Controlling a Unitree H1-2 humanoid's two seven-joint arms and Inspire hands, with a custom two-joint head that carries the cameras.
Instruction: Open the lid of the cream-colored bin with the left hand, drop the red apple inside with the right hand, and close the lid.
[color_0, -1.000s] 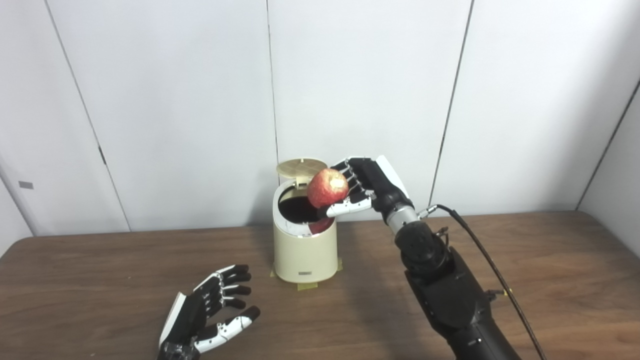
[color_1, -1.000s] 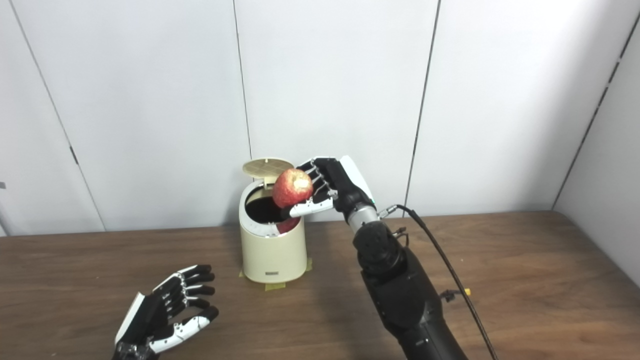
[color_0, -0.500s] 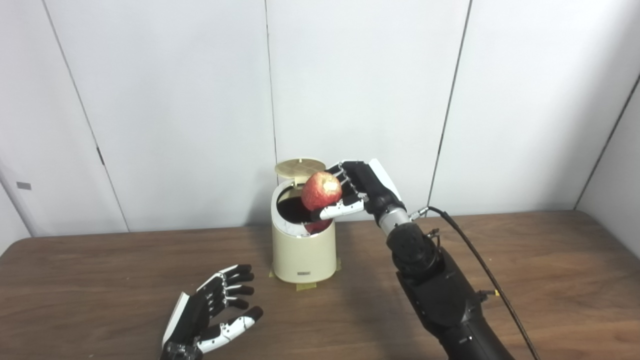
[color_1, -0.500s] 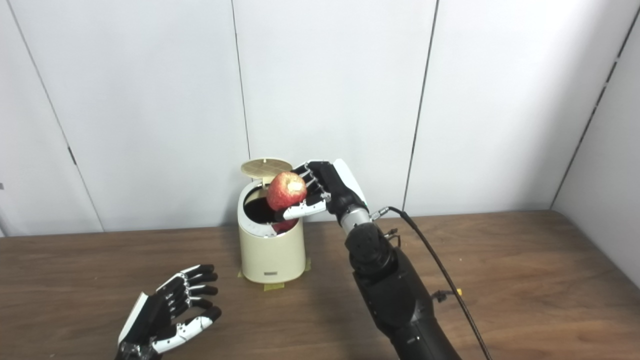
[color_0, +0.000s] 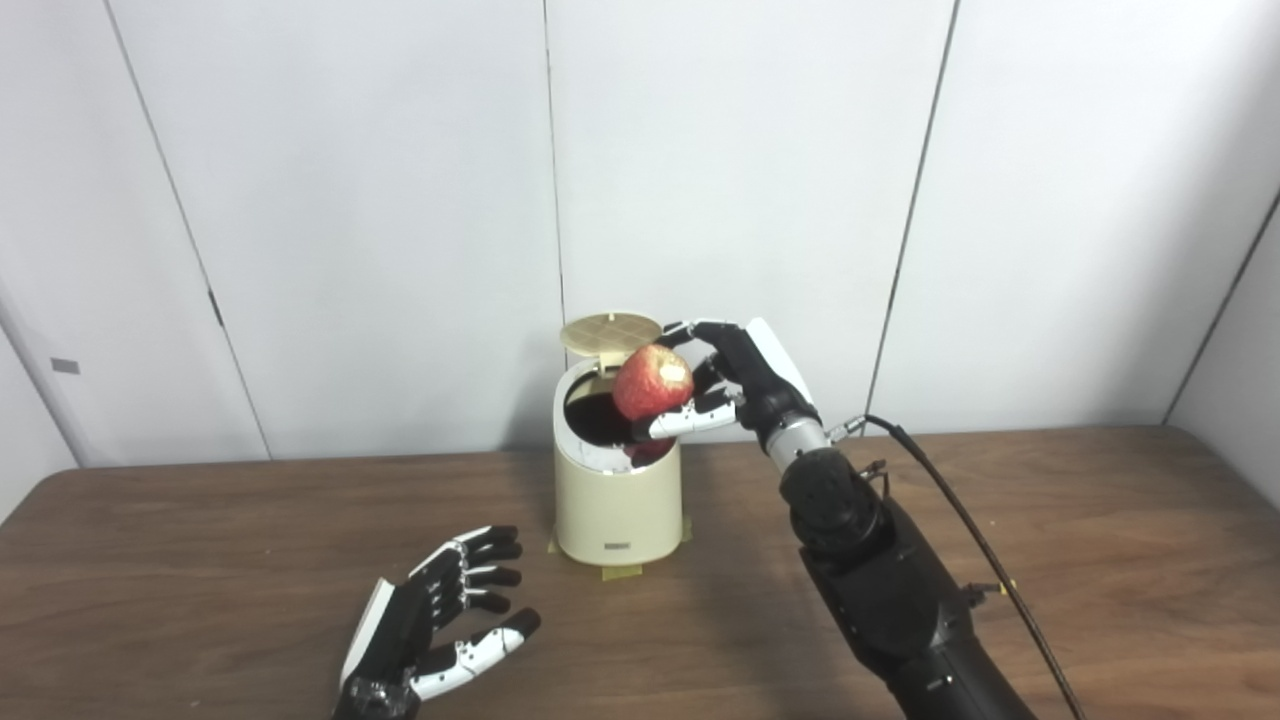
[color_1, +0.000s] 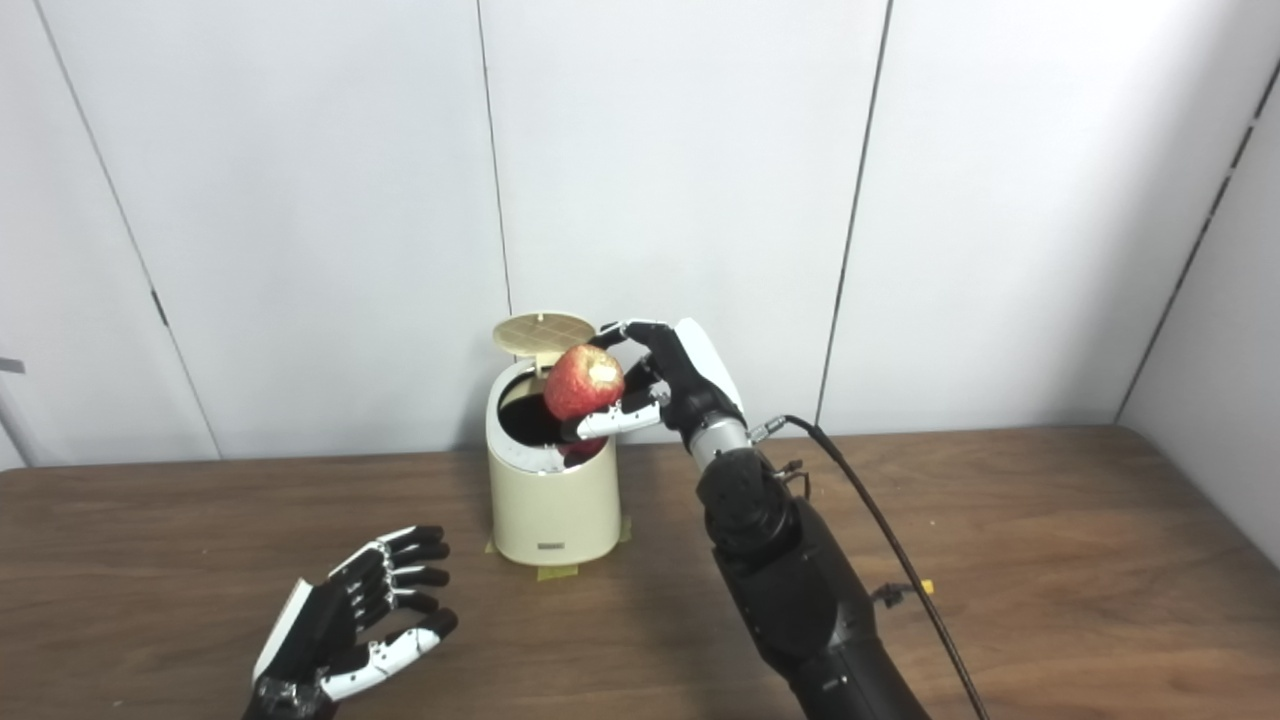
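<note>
The cream-colored bin (color_0: 618, 500) stands on the wooden table (color_0: 200, 560) near the back wall. Its round lid (color_0: 610, 332) is tilted up at the rear, and the dark opening shows. My right hand (color_0: 722, 375) holds the red apple (color_0: 653, 382), which has a pale bitten patch, just above the right side of the opening. The thumb lies under the apple and the fingers (color_0: 690, 327) arch loosely over it. My left hand (color_0: 440, 620) lies open and empty, palm facing inward, above the table in front and to the left of the bin. It also shows in the right eye view (color_1: 350, 625).
Yellow tape (color_0: 622, 571) holds the bin's base to the table. A black cable (color_0: 960, 520) runs from my right wrist down along the arm. White wall panels stand right behind the bin.
My right hand has carried the apple slightly left, further over the opening. Its fingers have loosened and now arch above the apple. The camera has shifted a little. My left hand has stayed put.
</note>
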